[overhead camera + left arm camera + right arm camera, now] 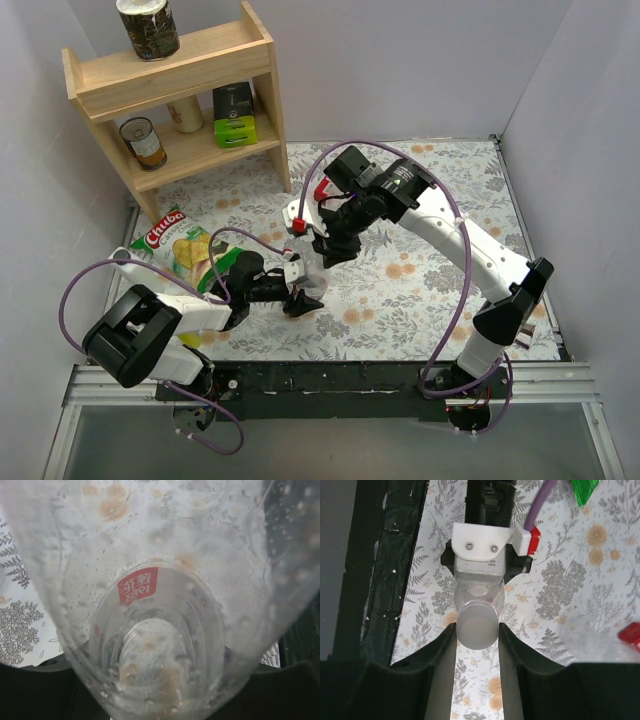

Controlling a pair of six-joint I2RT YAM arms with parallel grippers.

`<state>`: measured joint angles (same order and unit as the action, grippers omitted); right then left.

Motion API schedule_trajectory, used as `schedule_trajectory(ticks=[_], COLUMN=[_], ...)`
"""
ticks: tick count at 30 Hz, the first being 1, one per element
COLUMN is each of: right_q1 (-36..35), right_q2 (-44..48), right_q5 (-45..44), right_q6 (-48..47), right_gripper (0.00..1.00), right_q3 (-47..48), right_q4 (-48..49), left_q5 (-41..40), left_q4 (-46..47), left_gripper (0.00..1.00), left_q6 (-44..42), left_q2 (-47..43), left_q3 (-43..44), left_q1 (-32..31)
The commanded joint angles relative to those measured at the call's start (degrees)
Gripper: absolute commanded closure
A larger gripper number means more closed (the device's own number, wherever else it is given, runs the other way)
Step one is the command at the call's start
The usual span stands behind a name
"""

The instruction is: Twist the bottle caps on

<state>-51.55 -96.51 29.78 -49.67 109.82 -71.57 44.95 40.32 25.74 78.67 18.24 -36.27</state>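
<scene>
Left tool's (483, 562) clamped round the clear bottle (160, 580), right tool's (477, 640) pinching the pale cap (477, 625) right at its mouth, over the flowery counter (560, 580).

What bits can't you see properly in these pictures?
- Top view: the bottle and cap are mostly hidden by the left gripper and right gripper.
- Left wrist view: the bottle, blurry, blocks nearly everything behind it.
- Right wrist view: the cap covers the bottle's mouth; a clear plastic thing is cut off at the right edge.
</scene>
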Motion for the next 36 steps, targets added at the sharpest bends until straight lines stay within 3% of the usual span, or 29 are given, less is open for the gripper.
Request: schedule_trajectory(ticks=[1, 3, 6, 10, 12, 19, 23, 27, 36], right_q1=[1.45, 2.68, 2.77, 3.47, 4.17, 7.77, 9.54, 9.45, 6.99], right_q2=[-4.65, -5.00, -4.74, -4.13, -2.55, 4.39, 8.00, 10.29, 4.14], right_q5=[3.44, 4.06, 3.36, 1.07, 0.37, -3.68, 2.11, 6.15, 17.15], right_q6=[15.64, 19.25, 18.12, 18.03, 17.59, 15.23, 12.06, 13.64, 5.82], right_gripper=[0.68, 0.67, 0.58, 0.18, 0.10, 0.07, 0.04, 0.04, 0.04], right_q3=[-0.31, -0.57, 0.21, 5.13, 7.85, 3.31, -1.52, -7.60, -5.58], right_q4=[-3.14, -2.79, -3.22, -3.23, -3.05, 0.02, 7.21, 20.31, 12.34], left_q5=[-7.83, -10.05, -10.85, -9.18, -7.60, -4.78, -3.82, -2.85, -2.32], left_q4=[13.02, 13.39, 12.07, 8.39, 6.19, -1.54, -4.27, -6.74, -9.64], left_gripper=[1.00, 1.00, 1.00, 1.00, 1.00, 1.00, 1.00, 1.00, 1.00], left_q6=[3.61, 5.46, 6.95, 7.57, 7.84, 6.44, 4.85, 4.85, 5.20], left_q2=[-1.24, -1.24, -1.42, -1.86, -1.59, -1.42, -3.08, -4.14, -4.67], left_q3=[1.54, 1.19, 0.57, -0.05, 0.65, 4.08, 4.35, 5.75, 7.07], left_q1=[-0.38, -0.38, -0.38, -0.38, -0.38, -0.38, -0.38, -0.38, -0.38])
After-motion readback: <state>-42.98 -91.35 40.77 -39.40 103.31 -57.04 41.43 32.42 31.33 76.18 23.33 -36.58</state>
